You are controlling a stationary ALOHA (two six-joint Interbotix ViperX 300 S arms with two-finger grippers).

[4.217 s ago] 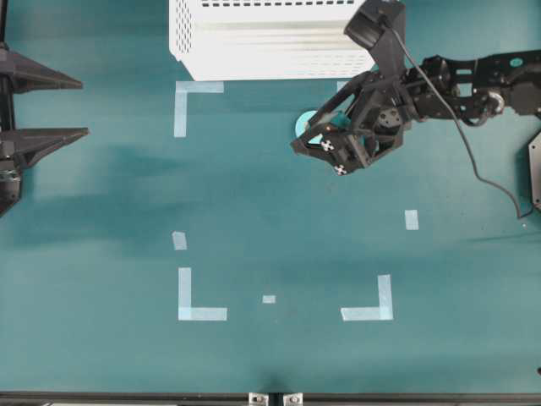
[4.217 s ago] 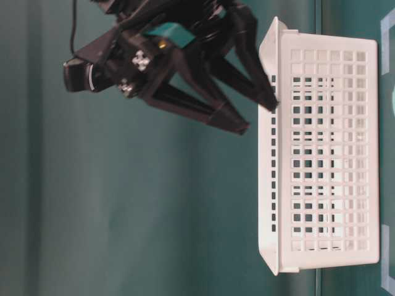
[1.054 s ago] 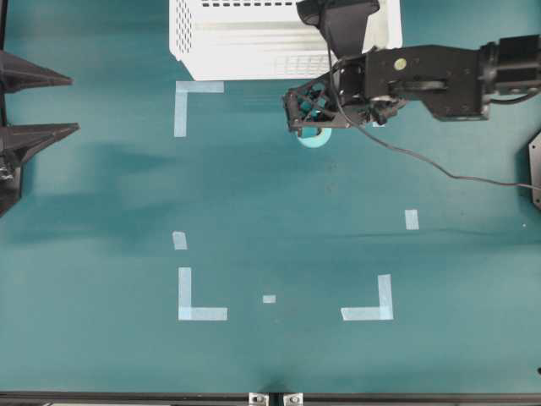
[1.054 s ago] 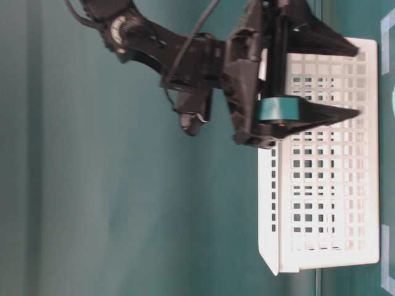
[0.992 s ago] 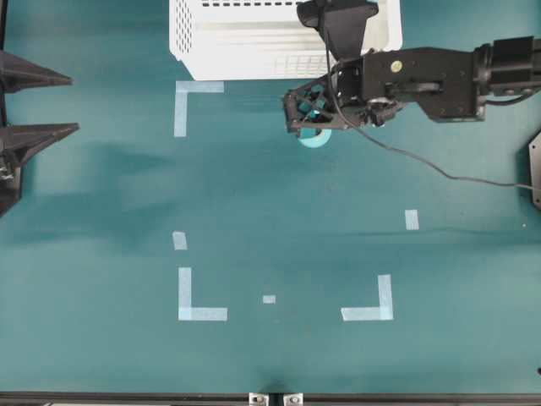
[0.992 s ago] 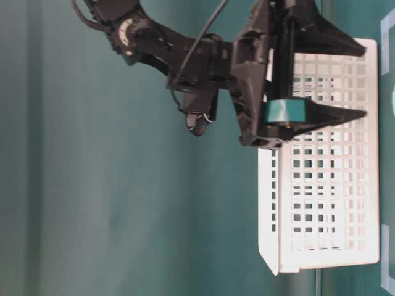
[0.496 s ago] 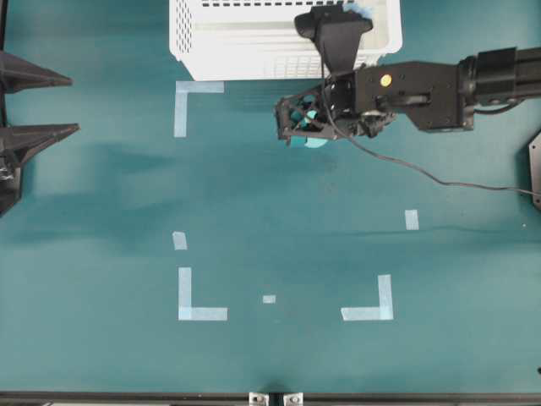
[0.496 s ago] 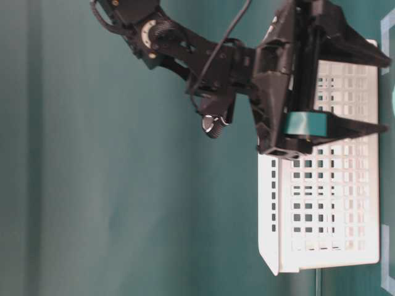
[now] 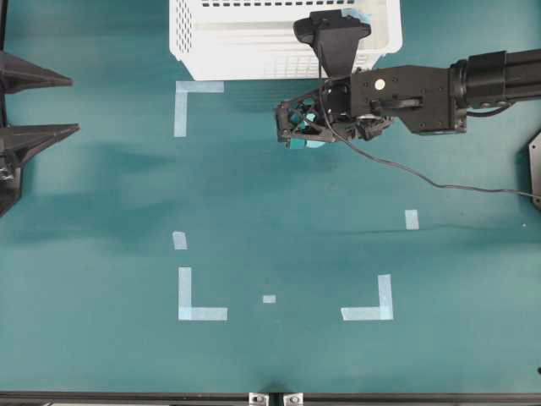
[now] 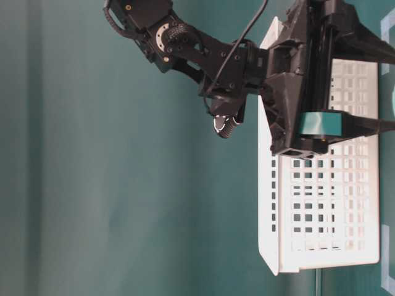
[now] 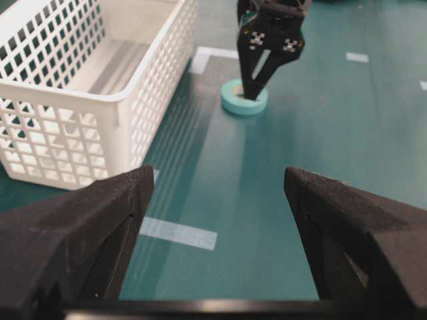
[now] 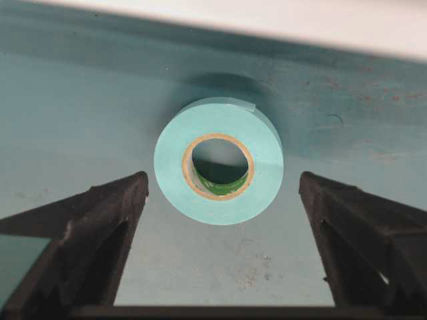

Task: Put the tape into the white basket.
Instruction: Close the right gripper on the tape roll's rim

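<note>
The tape [image 9: 314,142] is a turquoise ring lying flat on the green table just in front of the white basket [image 9: 183,41]. It also shows in the right wrist view [image 12: 172,163] and the left wrist view [image 11: 231,102]. My right gripper [image 9: 297,127] points down over the tape, open and empty. In its own view the gripper [image 12: 220,188] has a finger on each side of the roll, apart from it. My left gripper [image 9: 78,106] is open and empty at the left edge, far from the tape.
Pale-blue L-shaped corner marks [image 9: 181,106] and short strips [image 9: 411,219] lie flat on the table. The basket's perforated wall [image 11: 160,67] stands close behind the tape. The right arm's cable [image 9: 423,178] trails over the table.
My right gripper has come down lower over the tape and shifted slightly left. The tape has not moved, and the left arm has drawn back slightly to the left.
</note>
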